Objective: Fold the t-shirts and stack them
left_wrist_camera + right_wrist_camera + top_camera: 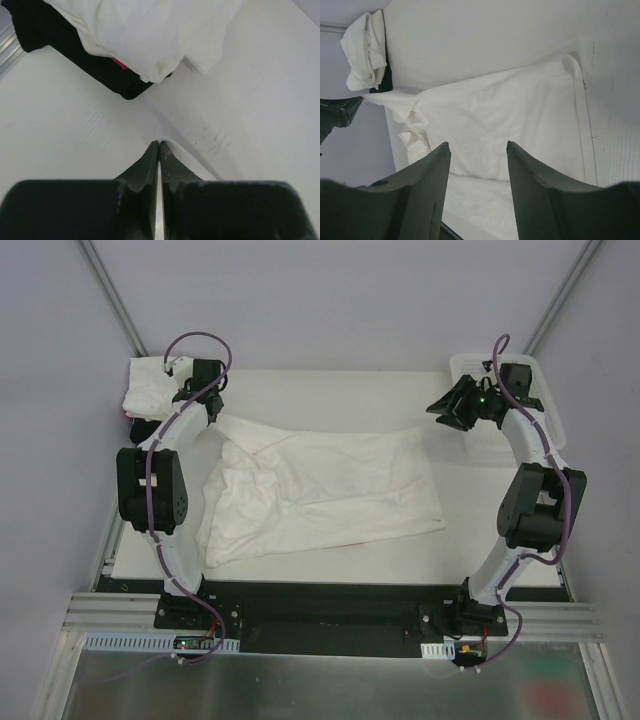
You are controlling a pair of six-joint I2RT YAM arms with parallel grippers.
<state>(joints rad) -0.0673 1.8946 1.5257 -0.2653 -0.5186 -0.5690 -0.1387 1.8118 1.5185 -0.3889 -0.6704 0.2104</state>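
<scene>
"On the table, where does the shirt lie?"

"The shirt lies spread in the middle, white and wrinkled, with its long side across the table. Its far left corner is drawn out toward the left gripper."

"Does this gripper hold it?"

"Yes. In the left wrist view its jaws are pressed together, and white cloth comes out at the tips. In the right wrist view the shirt runs in a tight strip up to it, so the corner is pinched."

"And the right gripper?"

"The right gripper hangs over the right side of the table, just beside the basket in the far right corner. Its jaws stand apart and nothing is between them. Its own camera sees the shirt, lower down."

"Are other shirts there?"

"A pile sits in the far left corner, near the left gripper. White shirts are on top, crumpled. Below them is a black shirt, and a small bit of red cloth shows between the two. How many shirts are in the pile, I cannot tell."
</scene>
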